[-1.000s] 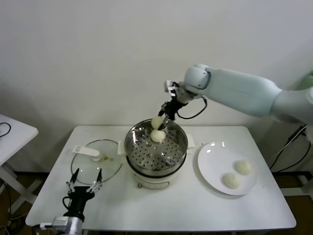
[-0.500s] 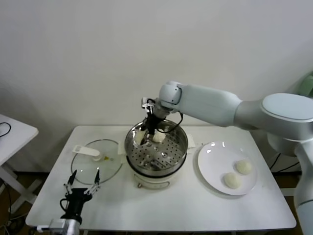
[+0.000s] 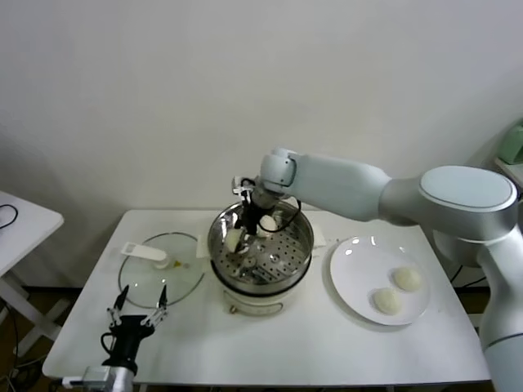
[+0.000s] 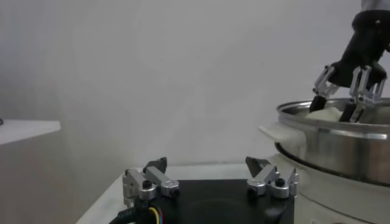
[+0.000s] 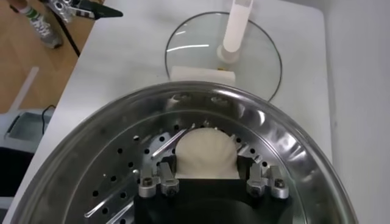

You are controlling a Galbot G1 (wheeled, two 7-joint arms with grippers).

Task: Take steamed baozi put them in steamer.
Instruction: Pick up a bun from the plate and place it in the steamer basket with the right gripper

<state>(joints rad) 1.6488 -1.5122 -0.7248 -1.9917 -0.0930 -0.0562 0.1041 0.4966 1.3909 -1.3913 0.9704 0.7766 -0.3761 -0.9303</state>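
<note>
My right gripper (image 3: 240, 234) reaches down into the shiny steamer (image 3: 304, 245) at its left side, shut on a baozi (image 3: 234, 239) that sits low over the perforated floor. In the right wrist view the off-white baozi (image 5: 206, 152) fills the gap between the fingers of the right gripper (image 5: 207, 163). A second baozi (image 3: 267, 222) lies at the steamer's back. Two more baozi (image 3: 407, 278) (image 3: 387, 301) rest on the white plate (image 3: 347, 273). My left gripper (image 3: 144, 294) stays parked at the table's front left, open and empty.
The glass lid (image 3: 176, 282) with its white handle lies flat left of the steamer, just beyond the left gripper (image 4: 207, 165). The steamer's wall (image 4: 341, 143) rises close on that gripper's right. A small side table (image 3: 20, 220) stands at far left.
The right gripper has carried its baozi from above the steamer's back rim to the left and down into the basket. The left arm has not moved.
</note>
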